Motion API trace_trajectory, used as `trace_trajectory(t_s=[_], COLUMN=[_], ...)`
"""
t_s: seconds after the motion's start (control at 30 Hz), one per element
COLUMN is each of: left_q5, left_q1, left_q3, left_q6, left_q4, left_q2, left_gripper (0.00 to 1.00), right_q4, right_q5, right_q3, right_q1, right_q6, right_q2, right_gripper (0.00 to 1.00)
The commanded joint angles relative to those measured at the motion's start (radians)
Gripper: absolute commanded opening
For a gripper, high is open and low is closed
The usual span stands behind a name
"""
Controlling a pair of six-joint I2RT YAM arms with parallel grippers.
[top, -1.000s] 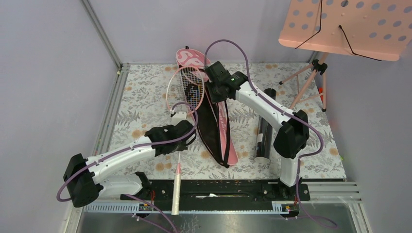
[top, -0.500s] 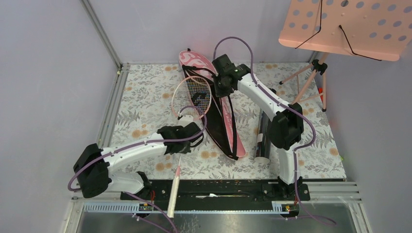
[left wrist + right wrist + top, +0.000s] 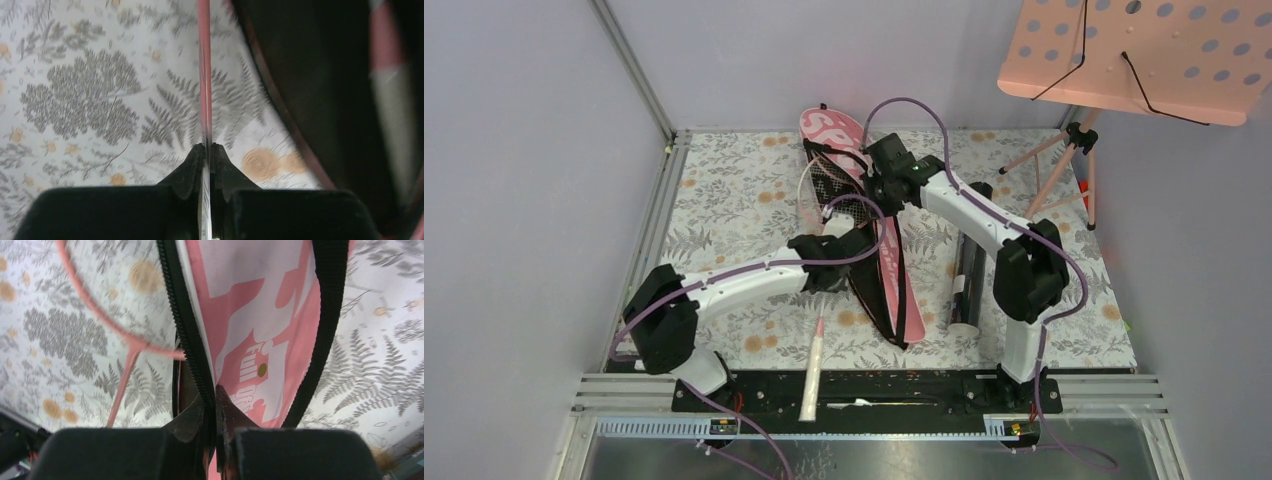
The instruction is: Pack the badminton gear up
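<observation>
Top view: at center frame, the left gripper [image 3: 838,252] holds the racket [image 3: 814,372], whose head sits at the mouth of the cover [image 3: 834,128]. The right gripper [image 3: 880,186] is on the cover. The tube [image 3: 967,272] lies to the right.

Left wrist: the 2 jaws pinch the racket's shaft.

Right wrist: the jaws clamp the cover's zipper edge.

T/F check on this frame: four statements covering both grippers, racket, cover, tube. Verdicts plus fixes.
1. The left gripper is shut on the thin pink-framed racket, at its shaft. True.
2. The long black tube lies right of the pink racket-shaped cover. True.
3. The right gripper hangs open over the tube. False: it is shut on the cover's zipper edge.
4. The racket's white handle is inside the cover. False: it lies wholly outside.
</observation>
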Motion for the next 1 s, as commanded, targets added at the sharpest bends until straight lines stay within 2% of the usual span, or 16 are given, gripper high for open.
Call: trace_trajectory(t_s=[0.0, 0.1, 0.17, 0.4, 0.53, 0.8, 0.97], left_q5=[-0.095, -0.161, -0.157, -0.145, -0.106, -0.134, 0.012], left_q1=[0.005, 0.022, 0.046, 0.107, 0.115, 0.124, 0.122], left_q3=[0.158, 0.206, 0.206, 0.050, -0.063, -0.199, -0.208], left_q6=[-0.010, -0.050, -0.064, -0.045, -0.088, -0.271, -0.259], left_q4=[0.135, 0.184, 0.246, 0.585, 0.792, 0.986, 1.067], left_q2=[0.053, 0.095, 0.104, 0.073, 0.040, 0.000, 0.027], left_gripper=[0.00, 0.00, 0.00, 0.00, 0.00, 0.00, 0.00], right_q4=[0.122, 0.228, 0.295, 0.483, 0.669, 0.874, 0.976], right_q5=[-0.154, -0.295, -0.377, -0.644, -0.798, -0.837, -0.883], right_q3=[-0.105, -0.230, -0.319, -0.522, -0.606, -0.691, -0.700], right_q1=[0.053, 0.054, 0.054, 0.053, 0.054, 0.054, 0.049], right_q6=[-0.014, 0.028, 0.053, 0.126, 0.246, 0.417, 0.526], right_q2=[-0.128, -0.191, -0.236, -0.372, -0.396, -0.418, -0.387], right_gripper=[0.00, 0.00, 0.00, 0.00, 0.00, 0.00, 0.00])
